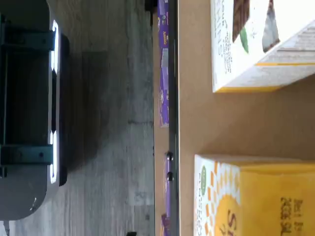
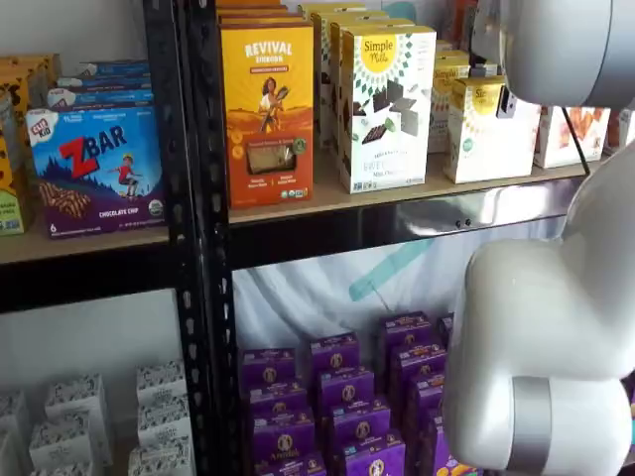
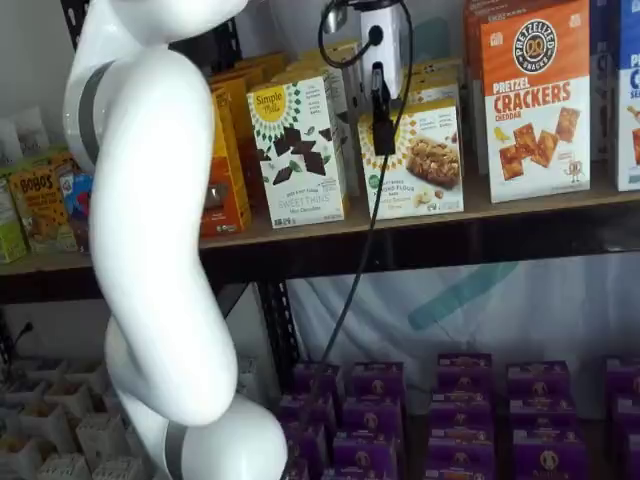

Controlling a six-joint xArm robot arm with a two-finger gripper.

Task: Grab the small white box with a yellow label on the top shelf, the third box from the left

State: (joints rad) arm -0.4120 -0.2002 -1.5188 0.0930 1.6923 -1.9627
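The small white box [image 3: 420,160], with a yellow sun circle and a green dot, stands on the top shelf [image 3: 400,228] to the right of a taller white box with a black-green pattern [image 3: 298,140]. It also shows in a shelf view [image 2: 486,134] and, close up with its yellow side, in the wrist view [image 1: 216,196]. My gripper [image 3: 383,148] hangs from the upper edge right in front of this box, a cable beside it. Two black fingertips show, with a wide gap between them. No box is in it.
An orange Revival box [image 2: 266,109] stands left of the patterned box [image 2: 385,104]. A white-and-orange crackers box [image 3: 535,100] stands to the right. Purple boxes [image 3: 460,400] fill the lower shelf. My white arm [image 3: 160,250] stands before the shelves. A dark grey unit [image 1: 29,108] lies on the floor.
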